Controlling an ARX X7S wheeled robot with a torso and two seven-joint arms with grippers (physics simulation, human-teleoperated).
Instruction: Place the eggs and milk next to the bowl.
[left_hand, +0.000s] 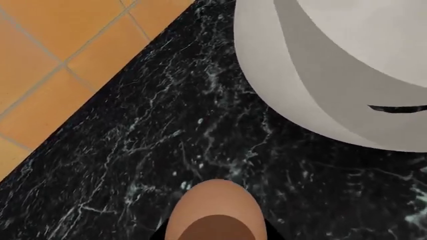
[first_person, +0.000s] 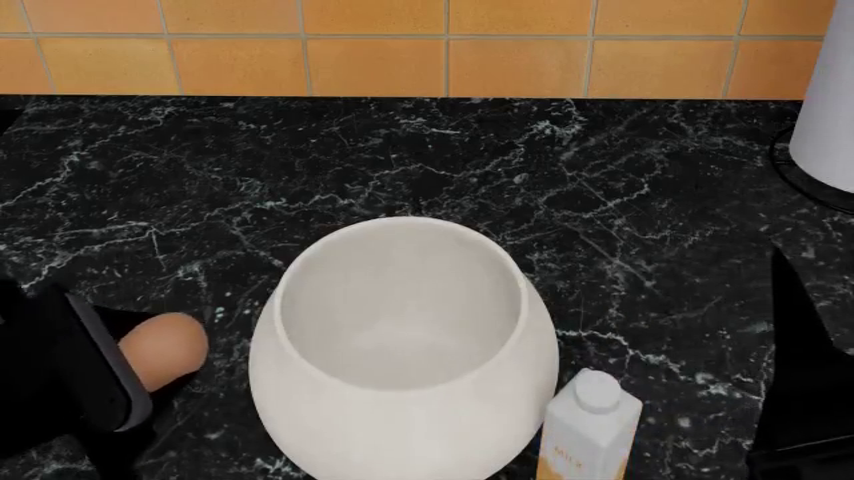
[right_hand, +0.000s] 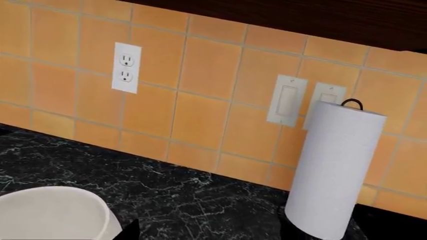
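Note:
The large white bowl (first_person: 400, 340) stands on the black marble counter, and its bulging side also shows in the left wrist view (left_hand: 320, 75). One pale tan-brown egg (first_person: 167, 348) sticks out of my left gripper (first_person: 127, 385) just left of the bowl, a small gap away from it. Seen from the left wrist, this egg (left_hand: 213, 205) sits between the black fingers of my left gripper (left_hand: 213, 236), which is shut on it. The milk (first_person: 587, 425) stands upright against the bowl's front right. My right gripper (right_hand: 210, 236) is open and holds nothing.
A tall white paper-towel roll (right_hand: 333, 170) on a black base stands at the back right (first_person: 830, 90). The orange tiled wall (first_person: 427, 50) with an outlet (right_hand: 125, 67) and switches runs behind the counter. My right arm (first_person: 807, 380) hangs at the right edge.

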